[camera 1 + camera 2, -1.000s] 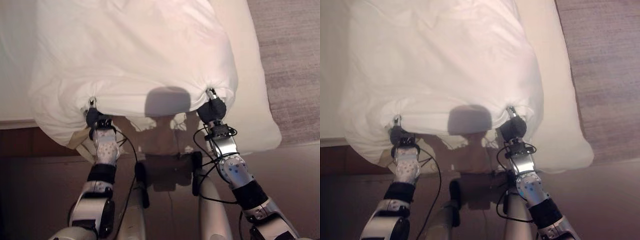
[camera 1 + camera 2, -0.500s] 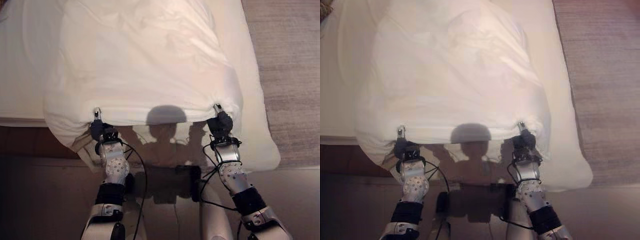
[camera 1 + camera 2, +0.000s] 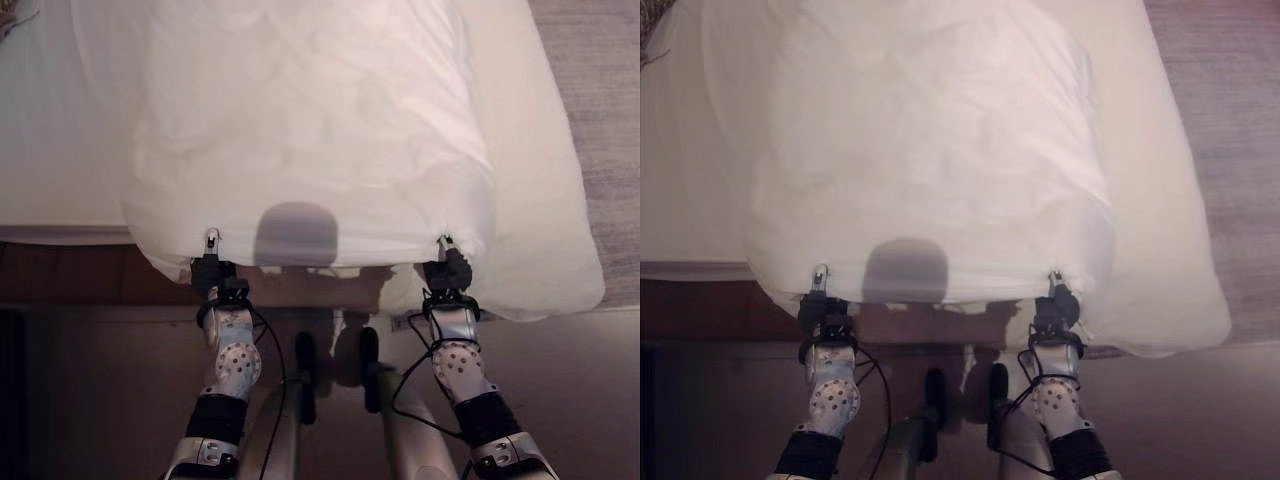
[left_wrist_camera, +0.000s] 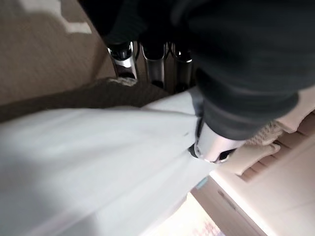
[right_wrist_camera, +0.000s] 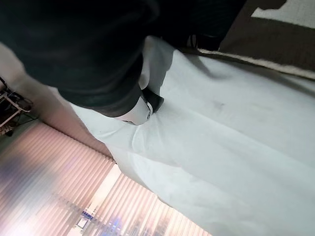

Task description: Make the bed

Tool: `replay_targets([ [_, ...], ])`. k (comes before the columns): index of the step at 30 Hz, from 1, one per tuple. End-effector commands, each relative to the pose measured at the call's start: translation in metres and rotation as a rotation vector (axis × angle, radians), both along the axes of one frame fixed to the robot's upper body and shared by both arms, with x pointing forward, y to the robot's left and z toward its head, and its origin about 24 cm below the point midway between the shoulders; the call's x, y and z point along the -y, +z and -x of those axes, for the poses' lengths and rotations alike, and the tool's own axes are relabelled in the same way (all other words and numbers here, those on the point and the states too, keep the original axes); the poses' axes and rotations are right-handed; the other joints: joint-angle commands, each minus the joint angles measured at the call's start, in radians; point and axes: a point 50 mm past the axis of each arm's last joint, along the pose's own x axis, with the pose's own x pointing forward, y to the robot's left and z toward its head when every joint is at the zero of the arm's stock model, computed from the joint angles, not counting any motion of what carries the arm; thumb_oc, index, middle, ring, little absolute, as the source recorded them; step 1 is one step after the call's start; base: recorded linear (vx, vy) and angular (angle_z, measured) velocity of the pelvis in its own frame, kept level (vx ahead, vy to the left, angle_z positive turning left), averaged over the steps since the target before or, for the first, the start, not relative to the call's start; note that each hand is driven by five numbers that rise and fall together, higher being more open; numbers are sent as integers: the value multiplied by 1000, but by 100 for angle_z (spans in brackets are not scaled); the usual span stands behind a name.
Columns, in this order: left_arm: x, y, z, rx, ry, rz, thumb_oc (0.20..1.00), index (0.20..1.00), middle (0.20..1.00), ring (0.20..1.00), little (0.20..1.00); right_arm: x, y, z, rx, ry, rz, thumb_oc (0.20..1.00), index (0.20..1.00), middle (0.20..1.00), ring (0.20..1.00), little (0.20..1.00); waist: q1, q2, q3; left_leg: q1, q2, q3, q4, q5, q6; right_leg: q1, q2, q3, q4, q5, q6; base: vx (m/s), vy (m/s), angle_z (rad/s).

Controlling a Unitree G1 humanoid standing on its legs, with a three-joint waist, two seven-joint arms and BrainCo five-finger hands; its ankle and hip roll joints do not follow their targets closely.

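Observation:
A white duvet (image 3: pixel 310 140) lies spread over the bed (image 3: pixel 60 150), its near edge lifted off the mattress. My left hand (image 3: pixel 208 266) is shut on the duvet's near left corner; in the left wrist view the white cloth (image 4: pixel 98 162) is pinched between the thumb (image 4: pixel 216 142) and the fingers (image 4: pixel 147 59). My right hand (image 3: pixel 447 268) is shut on the near right corner, where the cloth (image 5: pixel 236 147) bunches under the thumb (image 5: pixel 142 108). Both hands hold the edge at about the same height, over the foot of the bed.
A white sheet (image 3: pixel 545 240) hangs past the duvet on the right side of the bed. Grey carpet (image 3: pixel 605 120) runs along the bed's right. A dark wooden bed frame (image 3: pixel 70 275) shows at the near left. Brown floor (image 3: pixel 90 400) lies under my arms.
Both hands, still holding the duvet's corners, have drawn back toward me and spread the near edge flatter and more level. The camera has shifted too.

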Motion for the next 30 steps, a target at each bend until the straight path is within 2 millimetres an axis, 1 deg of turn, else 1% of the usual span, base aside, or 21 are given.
replay_targets([
  [1, -57, 20, 21, 118, 253, 8, 200, 200, 200, 200, 200, 78, -6, 20, 26, -298, 56, 200, 200, 200, 200, 200, -15, 33, -123, 27, -66, -87, -68, -15, -45, 87, 63, -13, -202, 106, 5, -50, -65, 15],
  [4, -50, 14, 21, 98, 230, 18, 200, 200, 200, 200, 200, 88, -8, 21, 7, -327, 69, 200, 200, 200, 200, 200, -18, 45, -121, 1, -55, -61, 4, -25, -64, 111, 45, -29, -228, 109, 4, -52, -88, -1],
  [5, -45, 11, 21, 91, 207, 18, 200, 200, 200, 200, 200, 92, -8, 23, 8, -337, 68, 200, 200, 200, 200, 200, -21, 48, -108, -30, -43, -44, 104, -28, -93, 133, 31, -40, -230, 96, -8, -31, -66, 19],
  [8, -43, 8, 22, 88, 215, 54, 200, 200, 200, 200, 200, 92, -9, 22, 7, -331, 67, 200, 200, 200, 200, 200, -8, 54, -102, -34, -90, -116, 157, -31, -103, 140, 40, -26, -214, 95, -14, -21, -17, 21],
  [9, -42, 4, 24, 73, 219, 57, 200, 200, 200, 200, 200, 95, -9, 23, 4, -342, 81, 200, 200, 200, 200, 200, -19, 48, -109, -36, -40, -94, 159, -53, -88, 139, 17, -21, -202, 90, -8, 0, 0, 0],
  [10, -42, 4, 24, 72, 219, 57, 200, 200, 200, 200, 200, 95, -9, 23, 3, -342, 81, 200, 200, 200, 200, 200, -17, 49, -109, -36, -39, -93, 162, -56, -88, 138, 18, -20, -200, 88, -8, 23, 79, 3],
  [11, -45, 5, 28, 77, 227, 28, 200, 200, 200, 200, 200, 95, -10, 22, 7, -339, 73, 200, 200, 200, 200, 200, -7, 37, -118, -32, 21, -145, 140, -57, -79, 137, 2, -1, -183, 70, -3, 59, 115, 10],
  [16, -62, 17, 36, 101, 303, -58, 200, 200, 200, 200, 200, 94, -18, 26, -13, -338, 66, 200, 200, 200, 200, 200, 13, 29, -131, 2, 231, -321, -124, 144, -118, 83, -24, 43, -89, 24, 5, 47, 237, -12],
  [18, -68, 18, 38, 100, 319, -80, 200, 200, 200, 200, 200, 96, -18, 26, -7, -350, 48, 200, 200, 200, 200, 200, 16, 35, -138, 22, 273, -319, -195, 188, -147, 74, -52, 50, -74, 11, 24, 71, 388, -4],
  [19, -69, 18, 38, 99, 319, -81, 200, 200, 200, 200, 200, 96, -18, 26, -6, -350, 47, 200, 200, 200, 200, 200, 17, 34, -138, 26, 274, -317, -201, 190, -148, 74, -52, 52, -74, 11, 25, 83, 580, -1],
  [20, -71, 19, 38, 100, 323, -99, 200, 200, 200, 200, 200, 95, -18, 26, -6, -350, 40, 200, 200, 200, 200, 200, 21, 42, -139, 33, 272, -286, -175, 165, -167, 82, -102, 60, -92, 29, 56, 48, 389, -1],
  [21, -71, 19, 38, 101, 323, -100, 200, 200, 200, 200, 200, 95, -18, 26, -6, -350, 39, 200, 200, 200, 200, 200, 23, 41, -138, 31, 269, -284, -167, 160, -165, 84, -104, 62, -96, 30, 57, 69, 626, -6],
  [22, -71, 19, 37, 101, 323, -100, 200, 200, 200, 200, 200, 95, -17, 26, 1, -350, 31, 200, 200, 200, 200, 200, 21, 42, -137, 22, 241, -253, -126, 113, -158, 98, -142, 66, -121, 52, 81, 102, 709, -14],
  [23, -65, 20, 31, 92, 289, -150, 200, 200, 200, 200, 200, 92, -13, 27, 15, -348, 36, 200, 200, 200, 200, 200, 11, 28, -133, -8, 164, -195, 16, -14, -139, 142, -254, 69, -225, 147, 127, 91, 712, -14],
  [24, -65, 21, 31, 92, 289, -150, 200, 200, 200, 200, 200, 92, -13, 27, 15, -349, 35, 200, 200, 200, 200, 200, 11, 27, -134, -15, 161, -194, 22, -13, -137, 141, -256, 70, -231, 153, 129, 108, 958, -10],
  [25, -62, 17, 29, 88, 275, -150, 200, 200, 200, 200, 200, 92, -12, 28, 24, -339, 55, 200, 200, 200, 200, 200, 13, 19, -119, -62, 94, -148, 136, -79, -113, 145, -357, 56, -340, 347, 138, 20, 501, 8],
  [26, -62, 18, 29, 89, 274, -150, 200, 200, 200, 200, 200, 92, -12, 28, 25, -339, 55, 200, 200, 200, 200, 200, 12, 18, -122, -69, 90, -147, 139, -75, -111, 143, -360, 57, -348, 355, 140, 65, 926, 16],
  [27, -61, 14, 30, 66, 263, -177, 200, 200, 200, 200, 200, 83, -14, 22, 14, -302, 62, 200, 200, 200, 200, 200, 32, 22, -120, -55, 84, -104, 133, -114, -85, 153, -372, -51, -410, 358, 121, 16, 445, 15],
  [28, -61, 14, 29, 66, 263, -178, 200, 200, 200, 200, 200, 83, -14, 21, 14, -302, 61, 200, 200, 200, 200, 200, 31, 20, -120, -57, 82, -104, 132, -110, -84, 152, -374, -51, -412, 362, 122, 35, 765, -48],
  [29, -60, 16, 28, 66, 263, -200, 200, 200, 200, 200, 200, 80, -16, 21, 6, -291, 73, 200, 200, 200, 200, 200, 19, 20, -121, -55, 60, -84, 103, -95, -73, 138, -302, -63, -363, 273, 94, 4, 457, -88],
  [30, -57, 16, 26, 66, 263, -183, 200, 200, 200, 200, 200, 79, -19, 20, -9, -282, 79, 200, 200, 200, 200, 200, 14, 16, -121, -41, 48, -73, 75, -86, -73, 128, -254, -83, -345, 242, 88, 23, 573, -90],
])
